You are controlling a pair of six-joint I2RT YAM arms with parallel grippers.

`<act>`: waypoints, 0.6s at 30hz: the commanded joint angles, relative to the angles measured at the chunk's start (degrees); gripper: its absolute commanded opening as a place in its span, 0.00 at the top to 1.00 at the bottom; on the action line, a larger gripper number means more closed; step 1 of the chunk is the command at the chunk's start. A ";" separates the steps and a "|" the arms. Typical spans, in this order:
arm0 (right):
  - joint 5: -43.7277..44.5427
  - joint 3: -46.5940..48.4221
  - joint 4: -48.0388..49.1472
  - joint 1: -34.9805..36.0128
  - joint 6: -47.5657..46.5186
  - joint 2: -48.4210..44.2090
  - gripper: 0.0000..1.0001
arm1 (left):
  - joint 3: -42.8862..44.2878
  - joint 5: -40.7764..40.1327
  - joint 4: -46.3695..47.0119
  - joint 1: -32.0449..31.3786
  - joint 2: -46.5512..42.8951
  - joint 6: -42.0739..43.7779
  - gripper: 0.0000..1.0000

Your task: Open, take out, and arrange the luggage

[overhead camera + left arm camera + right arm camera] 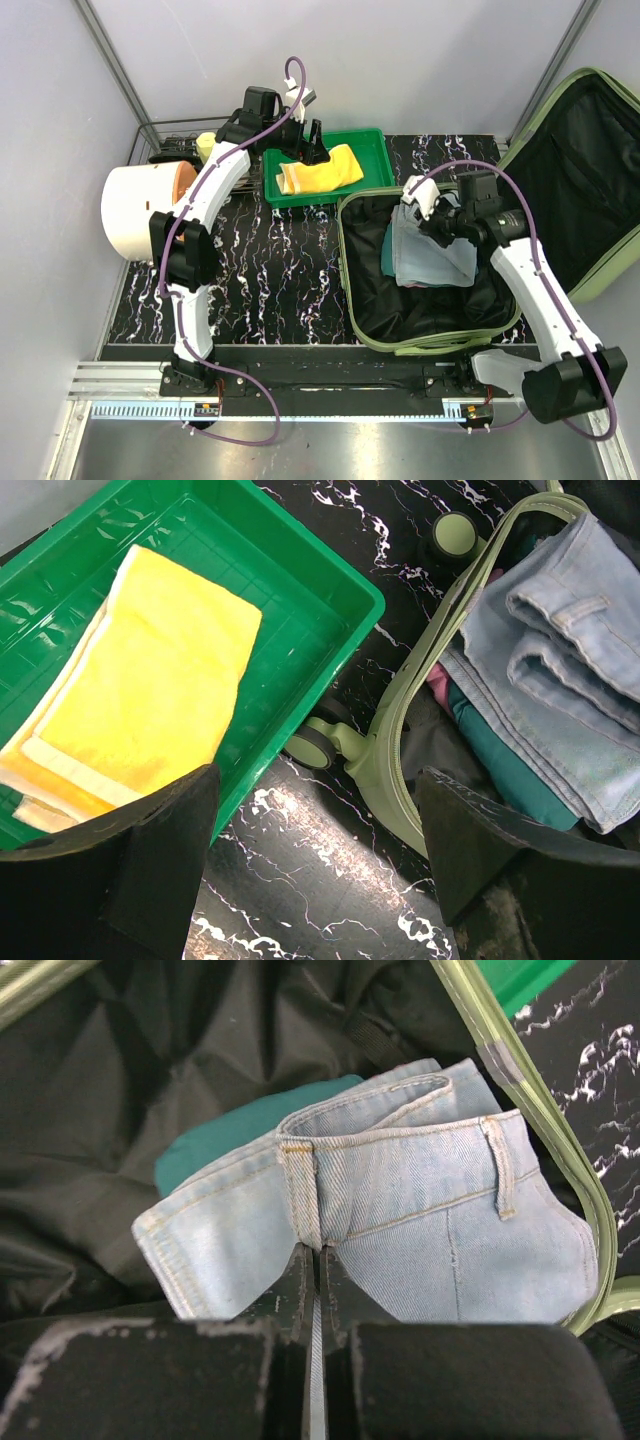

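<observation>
Luggage (420, 305) lies open on the right half of the table, lid thrown back to the far right, clothes in the near shell. Green tray (375, 160) sits far-centre, just left of it, holding a folded yellow towel (320, 170). Folded light-blue jeans (420, 1220) top the pile, over a teal garment (200, 1160). Step in hand, by my reading: taking out. Right gripper (315, 1255) has jaws together at the waistband edge; cannot tell if denim is caught. Left gripper (315, 780) hovers spread wide, empty, by the tray's corner. Next move needs a confirmed pinch before lifting.
</observation>
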 commanded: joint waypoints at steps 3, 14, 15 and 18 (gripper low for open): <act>-10.96 -2.31 -6.57 0.61 -7.62 -1.87 1.00 | -0.42 1.49 1.55 -0.07 -1.94 -0.73 0.18; -11.32 -8.29 -7.45 0.87 -14.47 0.87 0.27 | -2.18 0.87 1.29 -0.06 -2.73 -0.38 0.18; -12.28 -8.73 -7.54 0.79 -15.00 0.08 0.21 | -2.18 0.87 1.20 -0.06 -2.73 -0.38 0.18; -14.56 -10.40 -8.50 0.87 -17.64 -2.39 0.01 | -1.92 1.05 1.37 -0.15 -2.47 -0.55 0.18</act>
